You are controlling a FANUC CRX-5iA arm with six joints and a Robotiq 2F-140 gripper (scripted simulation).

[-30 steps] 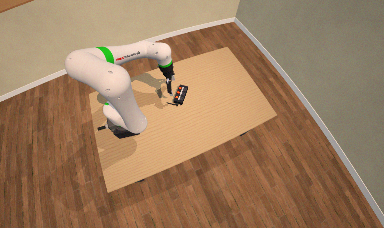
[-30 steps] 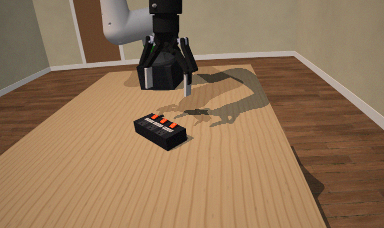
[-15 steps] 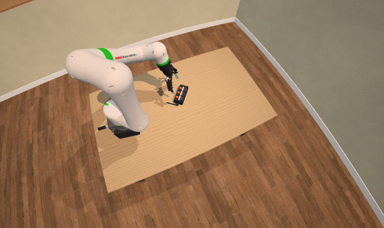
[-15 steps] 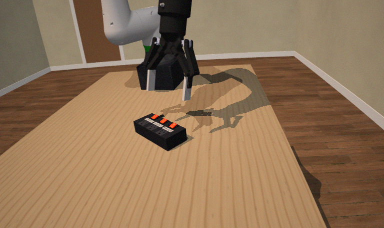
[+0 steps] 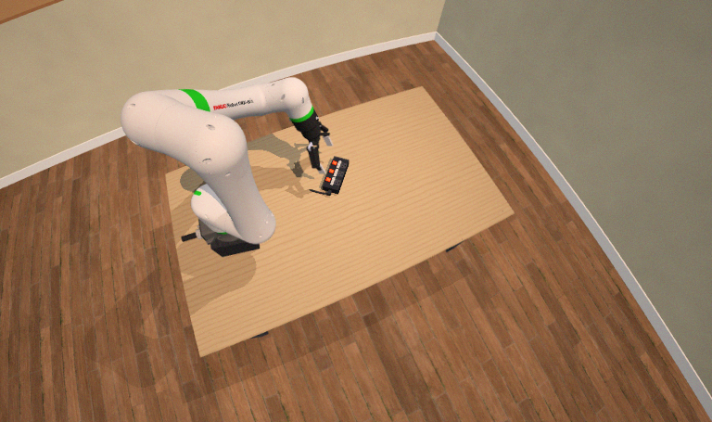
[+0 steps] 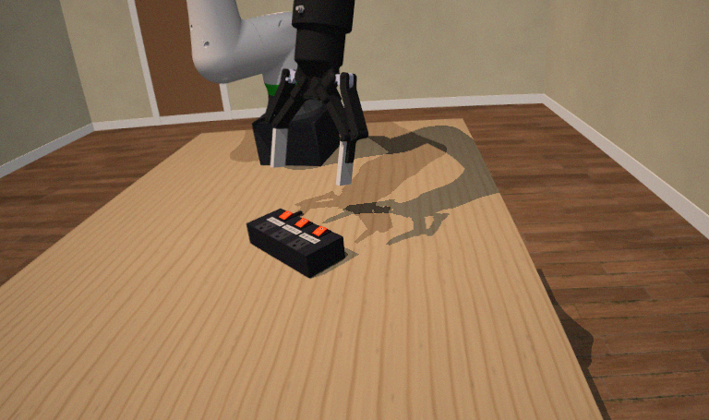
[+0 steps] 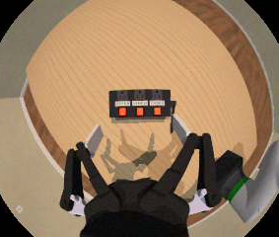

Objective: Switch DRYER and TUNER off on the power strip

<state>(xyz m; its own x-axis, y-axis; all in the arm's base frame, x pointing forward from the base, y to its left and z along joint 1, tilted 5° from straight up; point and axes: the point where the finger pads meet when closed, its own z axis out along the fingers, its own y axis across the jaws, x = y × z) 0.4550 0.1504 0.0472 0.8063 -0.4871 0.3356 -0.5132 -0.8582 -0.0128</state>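
A black power strip [image 5: 336, 174] [image 6: 295, 240] [image 7: 139, 105] lies flat on the wooden table [image 5: 377, 228] [image 6: 209, 342] [image 7: 178, 39], its top side facing up. Three orange-red rocker switches [image 6: 302, 222] [image 7: 139, 111] sit in a row along one long edge, with white labels beside them that are too small to read. All three rockers look alike. My gripper [image 5: 320, 154] [image 6: 310, 167] [image 7: 136, 125] is open wide and empty. It hangs above the table just behind the strip's switch side, not touching it.
The arm's black base [image 5: 234, 245] [image 6: 297, 141] stands on the table behind the strip. A short black cable stub [image 5: 317, 191] sticks out of one end of the strip. Wooden floor surrounds the table on all sides.
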